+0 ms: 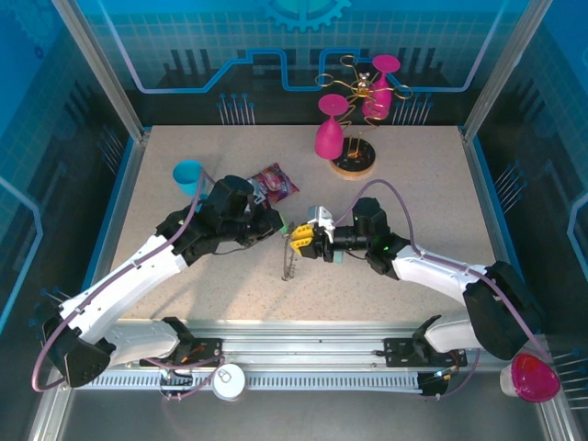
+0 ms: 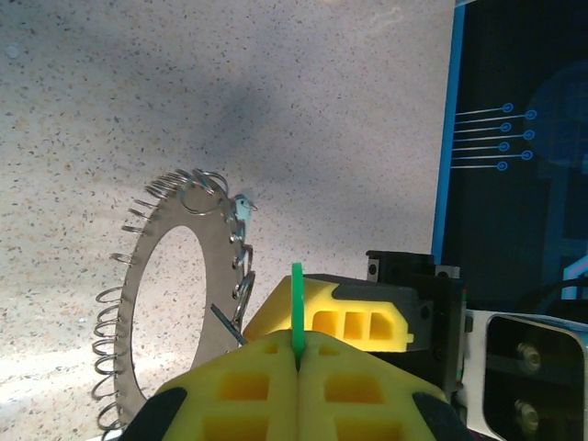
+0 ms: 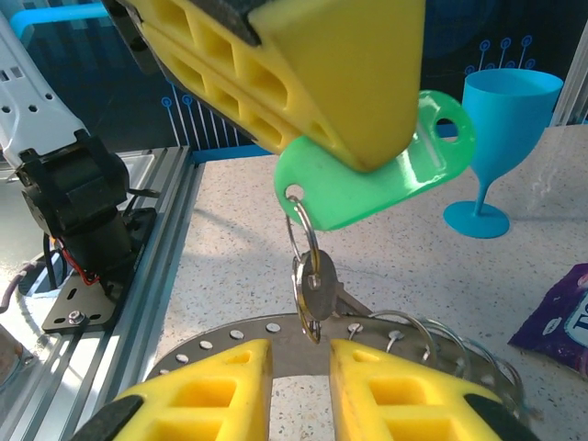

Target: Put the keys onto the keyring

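My left gripper [image 1: 278, 228] [image 2: 299, 347] is shut on the bright green tag [image 3: 377, 175] [image 2: 297, 308] of one of the keys. The metal key [image 3: 315, 283] hangs from a split ring, just above the keyring [image 3: 303, 338]. The keyring [image 1: 289, 262] [image 2: 220, 276] is a grey metal ring fringed with wire loops and stands on edge at mid-table. My right gripper [image 1: 306, 243] [image 3: 301, 354] faces the left one. Its yellow fingers [image 3: 211, 386] stand apart, the keyring's rim runs across the gap, and nothing is pinched between them. A small pale piece [image 2: 241, 209] sits among the loops.
A blue goblet [image 1: 188, 175] [image 3: 496, 129] and a snack packet [image 1: 276, 182] [image 3: 560, 312] lie behind the left arm. A wire rack with pink glasses [image 1: 354, 129] stands at the back. Another pink glass [image 1: 533, 377] sits off the table's near right corner.
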`<control>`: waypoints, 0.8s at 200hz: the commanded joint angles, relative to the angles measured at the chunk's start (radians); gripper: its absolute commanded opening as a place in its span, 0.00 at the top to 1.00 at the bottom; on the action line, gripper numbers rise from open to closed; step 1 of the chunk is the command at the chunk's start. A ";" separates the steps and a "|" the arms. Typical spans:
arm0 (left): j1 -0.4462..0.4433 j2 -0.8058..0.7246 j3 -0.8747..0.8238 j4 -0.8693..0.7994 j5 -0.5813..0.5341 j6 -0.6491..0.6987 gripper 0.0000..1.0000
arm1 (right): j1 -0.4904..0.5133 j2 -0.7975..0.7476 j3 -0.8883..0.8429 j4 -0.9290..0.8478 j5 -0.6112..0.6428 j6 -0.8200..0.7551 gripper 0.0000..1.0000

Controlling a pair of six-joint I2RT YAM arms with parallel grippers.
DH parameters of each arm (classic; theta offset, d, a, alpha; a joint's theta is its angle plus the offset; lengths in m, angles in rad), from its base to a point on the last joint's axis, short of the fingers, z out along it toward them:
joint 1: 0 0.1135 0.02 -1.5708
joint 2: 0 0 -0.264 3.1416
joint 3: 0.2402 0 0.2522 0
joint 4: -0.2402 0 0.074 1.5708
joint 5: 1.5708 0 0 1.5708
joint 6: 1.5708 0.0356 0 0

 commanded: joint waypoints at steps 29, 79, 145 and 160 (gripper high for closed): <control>0.005 -0.024 -0.012 0.041 0.033 0.021 1.00 | 0.007 0.028 0.031 0.075 -0.026 0.001 0.77; 0.006 -0.025 -0.018 0.045 0.033 0.008 1.00 | 0.017 0.051 0.040 0.123 -0.015 0.022 0.78; 0.006 -0.020 -0.021 0.055 0.012 -0.038 1.00 | 0.023 0.026 -0.026 0.170 0.092 0.021 0.74; 0.005 -0.021 -0.020 0.057 0.012 -0.040 1.00 | 0.023 0.016 -0.063 0.207 0.154 0.007 0.71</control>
